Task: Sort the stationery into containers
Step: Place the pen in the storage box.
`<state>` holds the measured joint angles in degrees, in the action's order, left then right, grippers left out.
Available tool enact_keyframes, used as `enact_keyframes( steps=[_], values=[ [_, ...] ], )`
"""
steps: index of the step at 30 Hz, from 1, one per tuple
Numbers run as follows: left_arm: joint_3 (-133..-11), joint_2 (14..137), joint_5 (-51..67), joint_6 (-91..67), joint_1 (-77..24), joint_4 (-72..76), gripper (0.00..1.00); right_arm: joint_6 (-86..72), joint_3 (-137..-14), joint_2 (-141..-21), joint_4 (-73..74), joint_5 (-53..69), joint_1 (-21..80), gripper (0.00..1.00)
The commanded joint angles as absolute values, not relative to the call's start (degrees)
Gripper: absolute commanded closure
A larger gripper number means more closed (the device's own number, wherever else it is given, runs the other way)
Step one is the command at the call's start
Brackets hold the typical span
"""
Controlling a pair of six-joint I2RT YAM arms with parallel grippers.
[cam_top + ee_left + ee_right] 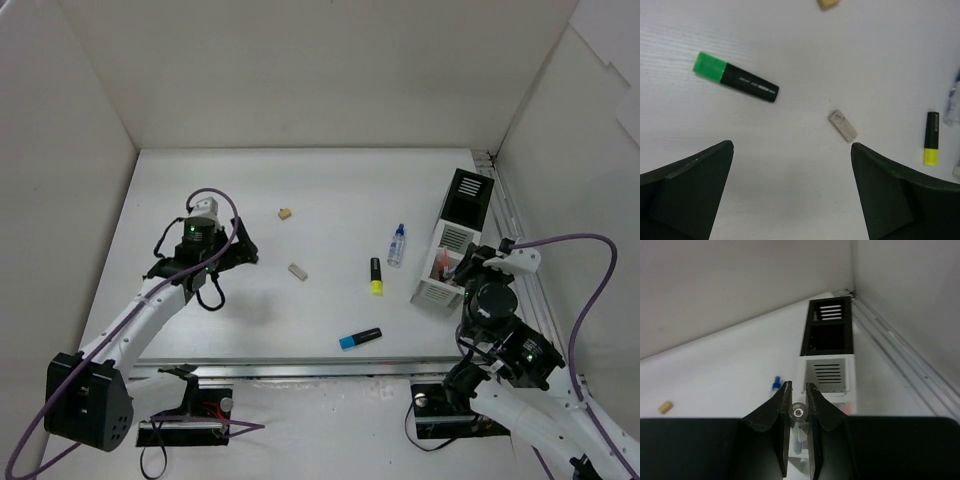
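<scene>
1. Hovering over the matte white table (330, 190), the left gripper (792, 150) has its dark wedge-shaped fingers spread wide with nothing between them.
2. The green highlighter (735, 77) has a glossy black barrel and a bright green cap. It lies diagonally, beyond the left finger in the left wrist view.
3. The tan eraser (285, 213) is a small, blocky piece lying alone toward the far side of the table.
4. The white eraser (297, 271) is a small, flat, greyish rectangle lying tilted, nearer than the tan eraser and left of the yellow highlighter.
5. The yellow highlighter (375, 276) has a black barrel and its yellow cap points toward the near edge. Just beyond it lies the glue bottle (397, 244), clear plastic with a blue cap.
6. The blue highlighter (360, 338) has a black barrel and its blue cap points left. It lies close to the table's near edge.
7. The organizer (455, 240) is narrow and boxy with three compartments in a row by the right wall. The far section is black and the two nearer are white, with horizontal slots in the sides. Red-orange items sit in the nearest white section.
8. The right gripper (798, 390) is pinched on a thin pen (798, 413), seen end-on with a round pale tip, above the nearest white section.
</scene>
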<state>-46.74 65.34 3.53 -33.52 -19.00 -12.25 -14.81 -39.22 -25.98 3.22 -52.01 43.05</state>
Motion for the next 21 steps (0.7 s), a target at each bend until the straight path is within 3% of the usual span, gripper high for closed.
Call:
enact_keyframes(
  steps=[1, 13, 19, 20, 21],
  values=[
    [-45.80, 65.47, 8.70, -39.63, -14.42, -11.61, 0.01, -11.69, -38.85, -27.24, 3.96, -63.46, 42.02, 1.00],
    [-48.95, 77.60, 11.69, -44.99, -8.88, -9.67, 0.00, -15.38, -35.78, -42.62, -1.91, -49.59, 29.10, 1.00],
    [-49.75, 79.62, 9.67, -46.22, -8.35, -10.10, 0.01, -17.66, -32.26, -43.07, -5.01, -42.37, 25.93, 0.98],
    [-49.92, 79.89, 8.54, -46.67, -8.35, -10.37, 0.00, -18.28, -32.17, -42.98, -4.66, -41.93, 25.93, 0.93],
    [-50.01, 80.24, 8.09, -47.02, -8.35, -10.37, 0.01, -18.80, -32.17, -42.89, -3.53, -41.58, 25.75, 0.69]
  ],
)
